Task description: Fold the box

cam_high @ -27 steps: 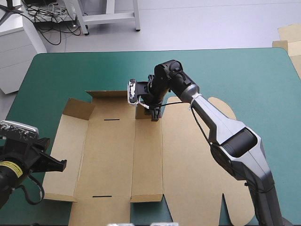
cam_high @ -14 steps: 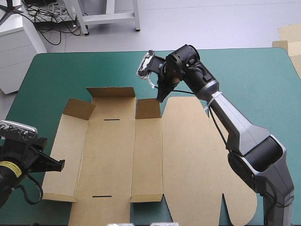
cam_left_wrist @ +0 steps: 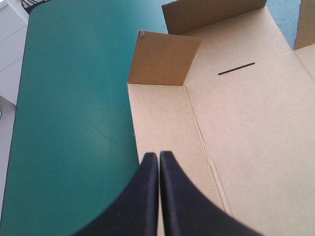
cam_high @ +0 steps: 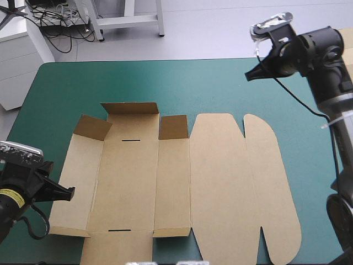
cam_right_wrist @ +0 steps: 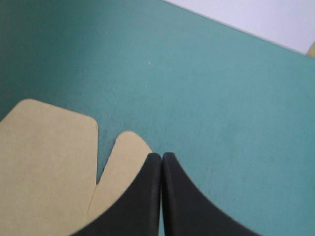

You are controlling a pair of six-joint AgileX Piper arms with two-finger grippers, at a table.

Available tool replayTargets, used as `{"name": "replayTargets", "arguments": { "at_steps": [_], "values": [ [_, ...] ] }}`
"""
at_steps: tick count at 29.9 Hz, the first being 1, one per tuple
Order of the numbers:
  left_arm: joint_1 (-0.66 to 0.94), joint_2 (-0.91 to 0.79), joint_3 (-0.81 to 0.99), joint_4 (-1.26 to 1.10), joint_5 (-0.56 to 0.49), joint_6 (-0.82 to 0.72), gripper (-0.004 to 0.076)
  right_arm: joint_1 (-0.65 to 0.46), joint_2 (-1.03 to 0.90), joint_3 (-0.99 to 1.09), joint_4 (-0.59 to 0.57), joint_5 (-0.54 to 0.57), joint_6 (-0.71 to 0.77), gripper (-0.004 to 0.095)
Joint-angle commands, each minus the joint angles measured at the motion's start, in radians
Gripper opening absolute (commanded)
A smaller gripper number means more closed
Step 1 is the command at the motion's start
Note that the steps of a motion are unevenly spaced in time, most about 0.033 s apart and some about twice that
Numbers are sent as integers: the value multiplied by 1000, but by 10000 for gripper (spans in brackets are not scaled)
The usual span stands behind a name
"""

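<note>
The brown box [cam_high: 220, 182] lies as a cut sheet on the teal-green cover, mostly flat. Three short flaps along its far left side stand raised [cam_high: 174, 127]. Its rounded lid panels [cam_right_wrist: 44, 147] reach toward the right. My right gripper [cam_high: 250, 76] hangs shut and empty above the table's far right, well apart from the box; the lid's rounded tips lie below its fingertips [cam_right_wrist: 161, 156]. My left gripper [cam_high: 70, 192] is shut and holds nothing, high above the box's left panel [cam_left_wrist: 167, 128], near that panel's outer edge; its tips [cam_left_wrist: 159, 155] point toward the raised corner flap [cam_left_wrist: 162, 59].
More brown board [cam_high: 337, 44] shows beyond the table's far right corner. Bare teal-green cover [cam_high: 138, 83] runs between the box and the far edge, and along the left side [cam_left_wrist: 74, 113].
My right gripper left the far middle flap, rose and swung to the far right while its fingers closed. The flap stays raised. The left arm has not moved.
</note>
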State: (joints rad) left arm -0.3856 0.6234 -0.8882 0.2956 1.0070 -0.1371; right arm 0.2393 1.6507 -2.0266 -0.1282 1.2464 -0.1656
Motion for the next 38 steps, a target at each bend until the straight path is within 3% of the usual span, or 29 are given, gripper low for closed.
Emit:
{"name": "replayTargets", "arguments": {
  "at_steps": [1,7,16,25,32,38],
  "values": [
    [-5,5,-35,25,-52,-9,-10,-70,-126,144,35,7,3,-20],
    [-5,25,-35,25,-48,-7,-10,-94,-324,490,64,-1,-8,-19],
    [-5,121,-35,14,-50,-7,-10,-92,-702,841,160,-94,4,-20],
    [-5,200,-35,-196,-62,137,17,-92,-975,994,162,-106,33,-20],
    [-5,357,-87,-365,-104,234,17,-92,-1037,1057,162,-104,38,-20],
    [8,506,-209,-516,-46,381,17,-92,-1038,1097,162,-100,38,-20]
  ]
}}
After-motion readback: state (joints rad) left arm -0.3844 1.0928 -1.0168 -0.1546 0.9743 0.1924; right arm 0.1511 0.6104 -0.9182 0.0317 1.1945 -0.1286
